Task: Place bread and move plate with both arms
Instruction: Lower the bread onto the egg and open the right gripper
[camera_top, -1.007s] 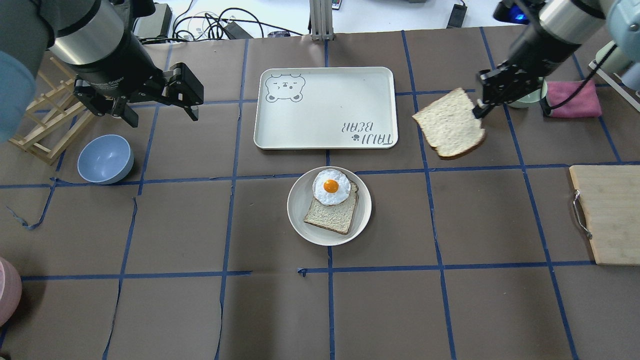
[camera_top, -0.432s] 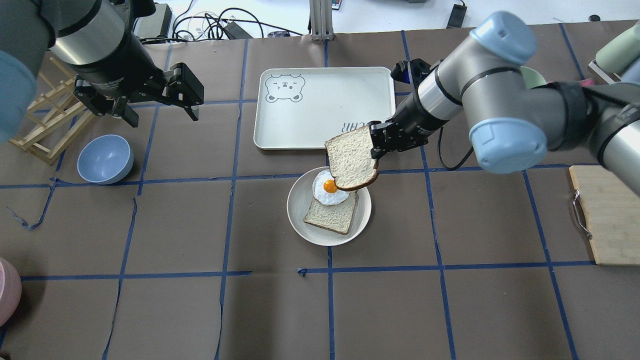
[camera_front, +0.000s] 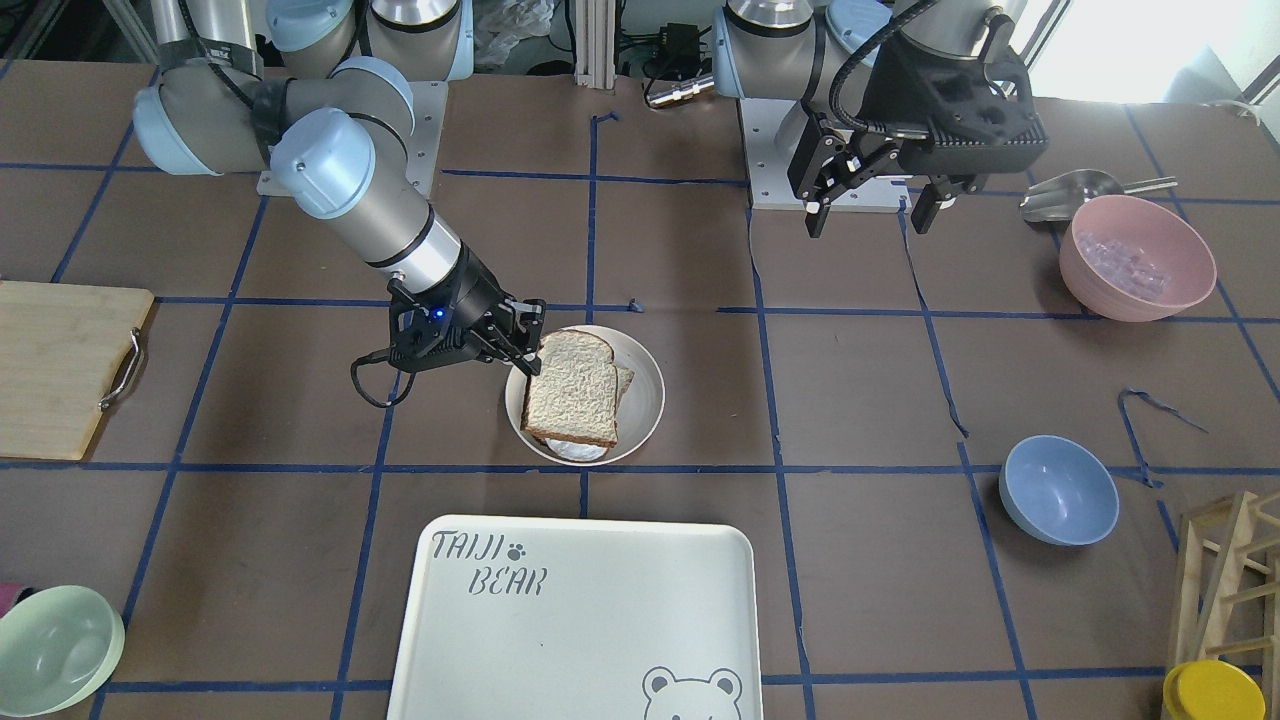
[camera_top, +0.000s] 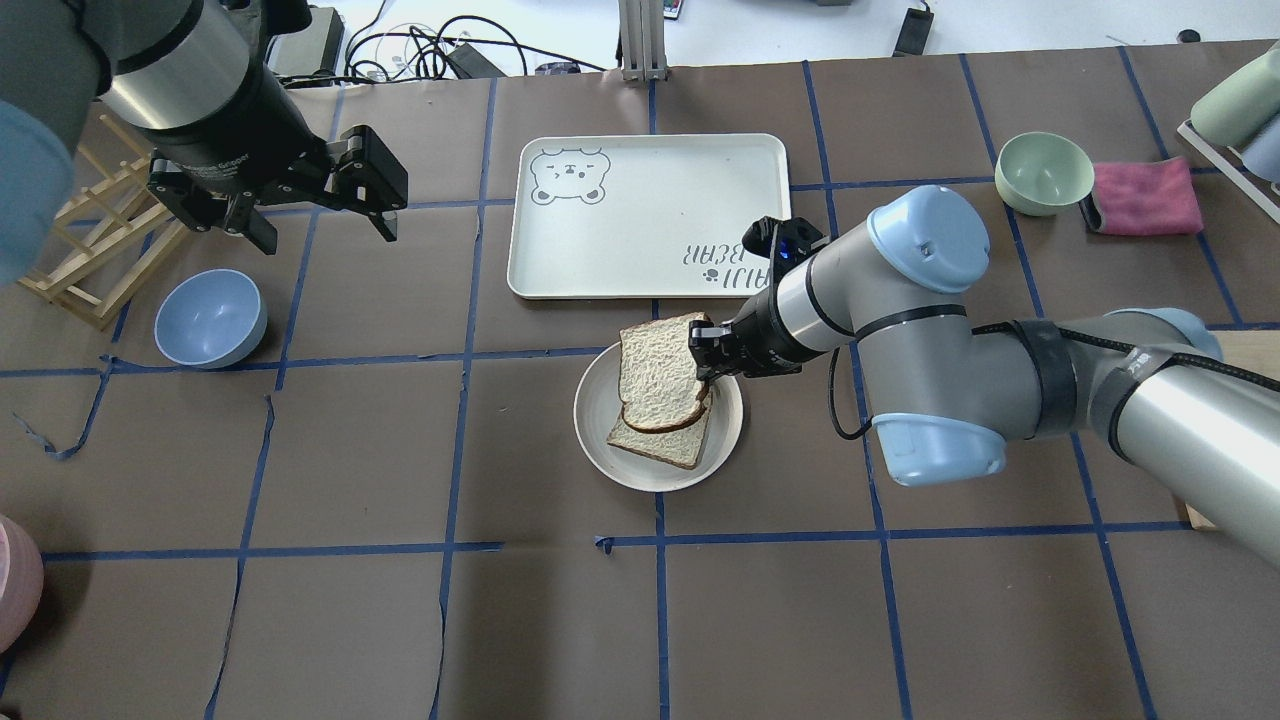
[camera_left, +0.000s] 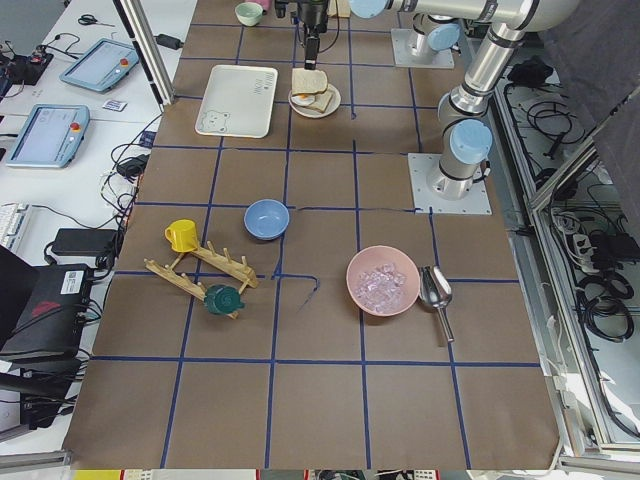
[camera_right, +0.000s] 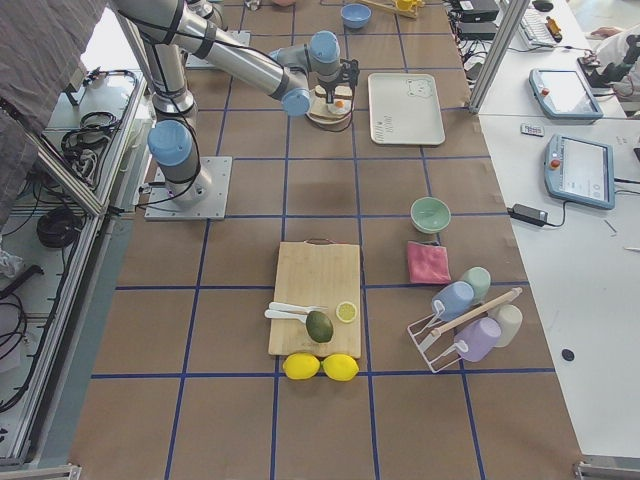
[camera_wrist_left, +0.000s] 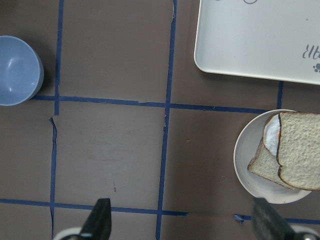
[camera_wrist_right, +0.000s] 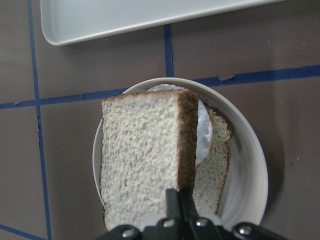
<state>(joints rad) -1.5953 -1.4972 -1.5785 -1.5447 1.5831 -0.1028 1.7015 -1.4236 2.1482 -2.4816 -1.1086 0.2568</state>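
My right gripper (camera_top: 703, 362) pinches the bread (camera_top: 655, 370) by its edge, over the one plate (camera_top: 595, 420). There are two slices in all; the lower slice (camera_top: 665, 440) has an egg (camera_wrist_right: 203, 134) that is mostly hidden. My left gripper (camera_top: 325, 232) hangs spread wide.

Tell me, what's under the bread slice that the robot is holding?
Under the bread in the right hand lies another slice on the plate, with fried egg white peeking out. The egg's middle is covered.
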